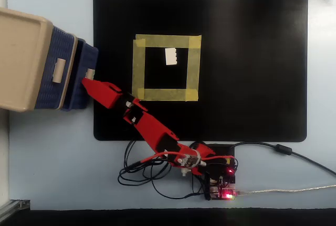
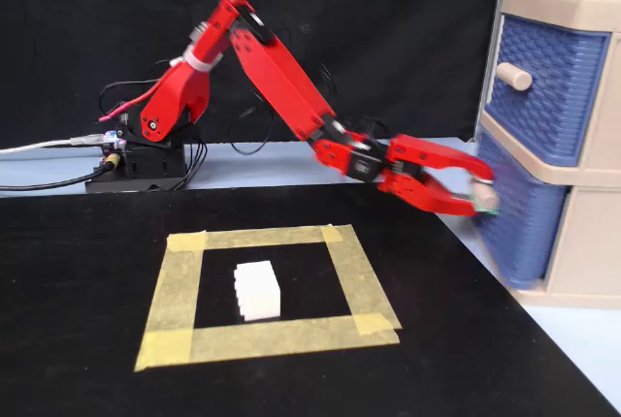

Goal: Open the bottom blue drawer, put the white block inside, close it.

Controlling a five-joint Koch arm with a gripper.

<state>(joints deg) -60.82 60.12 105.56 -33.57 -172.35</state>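
Red plastic arm links reach to the cabinet, where the gripper [image 2: 479,196] clenches the knob [image 2: 484,198] of the bottom blue drawer [image 2: 519,228], pulled partly out in the overhead view. No readable writing shows anywhere. That knob is blurred and half hidden by the claw. Well apart, the white block [image 2: 257,290] lies inside the yellow tape square [image 2: 264,337] on the black mat [image 1: 252,68].

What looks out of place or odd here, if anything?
Only the bottom blue drawer: it juts out from the cabinet while the upper one sits flush. The red gripper is at its knob. The white block sits inside its tape square.
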